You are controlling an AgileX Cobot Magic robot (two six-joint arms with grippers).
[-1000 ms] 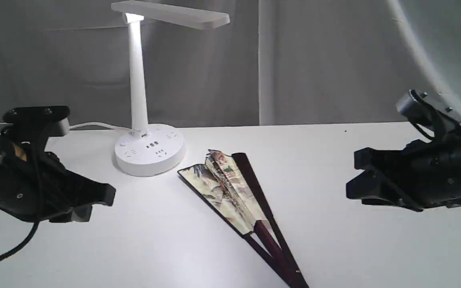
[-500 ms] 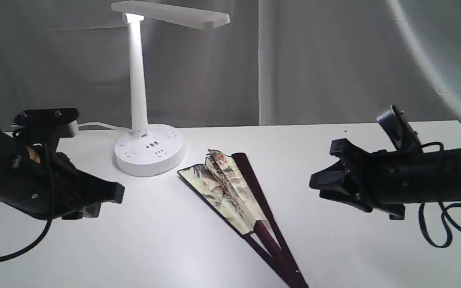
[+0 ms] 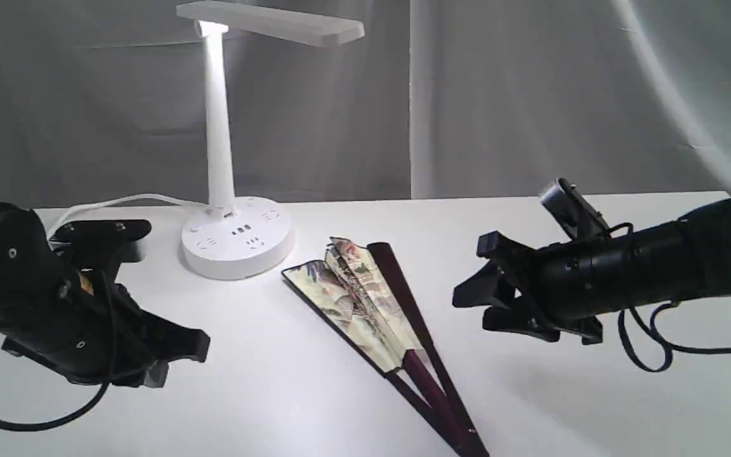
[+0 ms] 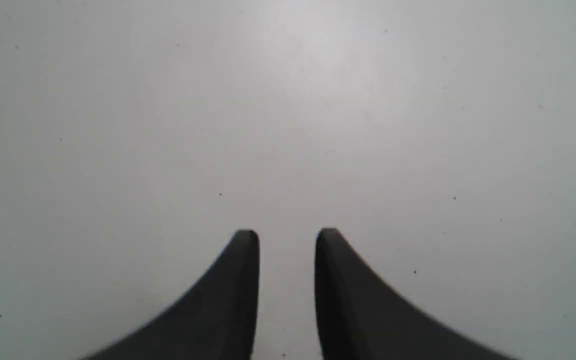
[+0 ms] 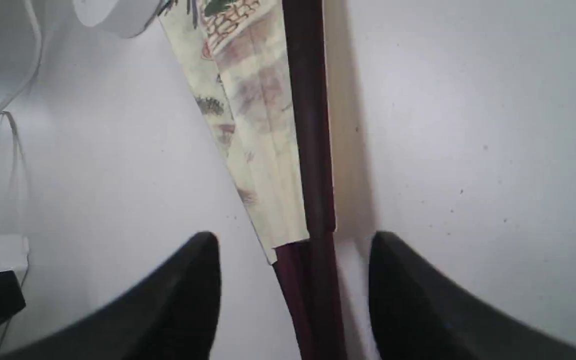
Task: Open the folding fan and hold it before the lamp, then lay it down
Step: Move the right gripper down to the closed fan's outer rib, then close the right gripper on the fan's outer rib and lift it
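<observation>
The folding fan (image 3: 356,298) lies flat on the white table (image 3: 594,412), spread only a little, its painted cream leaf pointing at the lamp's base and its maroon ribs running to the front edge. The white lamp (image 3: 219,127) stands upright behind it at the back left. My right gripper (image 3: 476,308) hovers open just right of the fan. In the right wrist view the open right gripper (image 5: 293,240) straddles the fan (image 5: 263,125) where leaf meets ribs, without touching it. My left gripper (image 3: 181,362) hangs low at the left, well away from the fan. The left gripper (image 4: 287,237) shows a narrow gap holding nothing.
The lamp's round socket base (image 3: 237,238) sits close to the fan's leaf end, and its white cord (image 3: 118,202) trails left behind my left arm. A grey curtain (image 3: 530,95) closes off the back. Black cables hang under both arms.
My right gripper has swung left and down, from the table's right side to just beside the fan. The left arm has sunk lower and edged right. The fan has not moved.
</observation>
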